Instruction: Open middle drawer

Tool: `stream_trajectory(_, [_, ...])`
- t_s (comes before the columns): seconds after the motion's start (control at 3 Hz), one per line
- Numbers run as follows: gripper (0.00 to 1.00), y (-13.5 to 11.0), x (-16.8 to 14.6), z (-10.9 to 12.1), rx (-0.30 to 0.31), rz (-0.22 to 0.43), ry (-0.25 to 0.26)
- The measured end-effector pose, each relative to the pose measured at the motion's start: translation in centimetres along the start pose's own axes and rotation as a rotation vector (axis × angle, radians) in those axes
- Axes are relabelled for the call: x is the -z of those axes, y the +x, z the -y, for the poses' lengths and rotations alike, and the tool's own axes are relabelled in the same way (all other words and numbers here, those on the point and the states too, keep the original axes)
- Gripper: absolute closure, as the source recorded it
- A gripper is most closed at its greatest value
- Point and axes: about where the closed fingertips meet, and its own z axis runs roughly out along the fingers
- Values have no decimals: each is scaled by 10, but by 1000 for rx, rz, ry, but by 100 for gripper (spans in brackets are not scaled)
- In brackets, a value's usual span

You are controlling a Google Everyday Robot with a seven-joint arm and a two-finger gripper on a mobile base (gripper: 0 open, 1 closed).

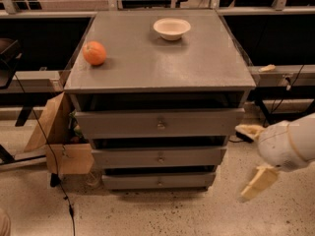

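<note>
Gripper | fingers spread, seemingly empty | just right of middle drawer, apparently not touching

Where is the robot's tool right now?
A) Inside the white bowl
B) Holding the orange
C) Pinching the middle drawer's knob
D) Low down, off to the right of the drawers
D: the tool hangs low at the right of the cabinet, fingers spread, well away from the knob on the middle drawer.
</note>
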Motion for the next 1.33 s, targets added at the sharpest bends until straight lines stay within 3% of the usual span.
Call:
stream_trajectory(0.33, [0, 14, -75, 28, -75, 178, 18])
stream_trajectory(0.67, [0, 35, -108, 34, -136, 207, 12])
stream_trajectory(1.0, [0, 35, -108, 34, -136, 207, 11])
stream_trajectory(1.33, [0, 36, -133, 39, -111, 218, -28])
